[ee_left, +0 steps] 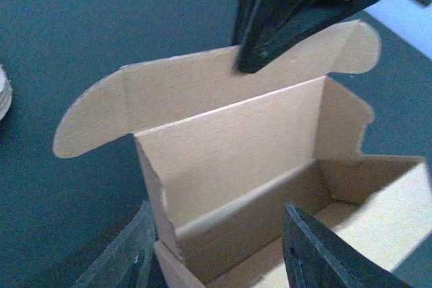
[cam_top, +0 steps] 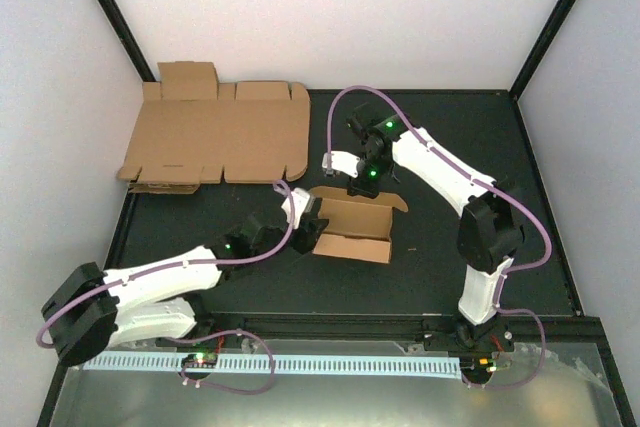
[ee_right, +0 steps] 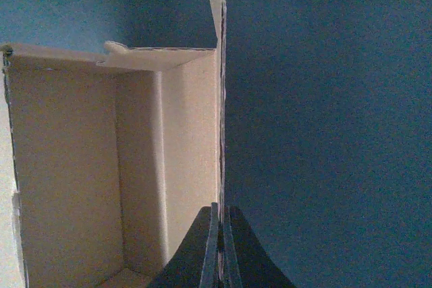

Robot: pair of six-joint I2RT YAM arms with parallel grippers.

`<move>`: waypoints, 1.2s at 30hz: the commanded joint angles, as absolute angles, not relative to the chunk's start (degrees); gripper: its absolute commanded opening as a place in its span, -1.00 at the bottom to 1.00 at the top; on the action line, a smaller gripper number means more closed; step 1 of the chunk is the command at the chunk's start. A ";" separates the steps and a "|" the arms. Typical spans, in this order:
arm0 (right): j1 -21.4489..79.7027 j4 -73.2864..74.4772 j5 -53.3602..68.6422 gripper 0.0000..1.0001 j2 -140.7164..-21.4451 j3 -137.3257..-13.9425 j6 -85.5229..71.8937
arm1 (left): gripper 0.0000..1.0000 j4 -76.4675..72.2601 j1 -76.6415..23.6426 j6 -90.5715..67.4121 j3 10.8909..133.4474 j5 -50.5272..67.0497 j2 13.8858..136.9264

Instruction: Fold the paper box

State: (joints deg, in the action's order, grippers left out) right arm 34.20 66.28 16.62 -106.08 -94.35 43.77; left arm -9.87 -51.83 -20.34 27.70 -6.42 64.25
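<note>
Two pincers are working the box (cam_top: 352,231), sitting mid table (cam_top: 180,222): right pincer (cam_top: 358,189) is pinching the upright lid (ee_left: 223,82) tight, and left pincer (cam_top: 312,224) is gaping around the end wall. Pref. swinging lid down slowly, w/ left steadying.

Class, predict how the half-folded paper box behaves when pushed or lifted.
Probably light: the paper box is thin, empty cardboard. Its raised lid, pinched by the right gripper, likely flexes at its crease. Open walls may bow if squeezed.

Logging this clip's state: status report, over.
Right gripper shut on paper box lid panel. Left gripper open at its end. Lid not yet closed. Flat cardboard sheet far-left, apart.
</note>
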 commanded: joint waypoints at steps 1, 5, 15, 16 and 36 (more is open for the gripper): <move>34.19 64.33 15.74 -0.97 -106.00 -93.58 43.06 | 0.10 -2.55 -52.20 -20.16 29.95 -0.32 60.39; 34.15 63.99 15.69 -0.97 -106.00 -93.51 42.81 | 0.14 -0.47 -52.20 -21.69 28.75 5.44 57.58; 34.30 63.71 15.75 -0.97 -105.82 -93.67 42.60 | -0.66 -9.89 -52.12 -32.27 23.92 23.58 58.77; 34.28 63.71 15.73 -0.97 -105.86 -93.69 42.58 | -0.70 -11.17 -52.12 -32.80 23.64 24.48 59.99; 37.66 58.31 15.72 -0.97 -99.97 -86.70 33.46 | -0.77 -23.04 -51.50 -31.99 22.52 21.53 74.98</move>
State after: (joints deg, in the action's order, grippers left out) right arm 36.53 61.23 15.49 -104.14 -88.75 37.63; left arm -19.51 -51.77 -32.12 22.28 22.87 73.30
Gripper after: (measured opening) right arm 0.035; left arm 0.117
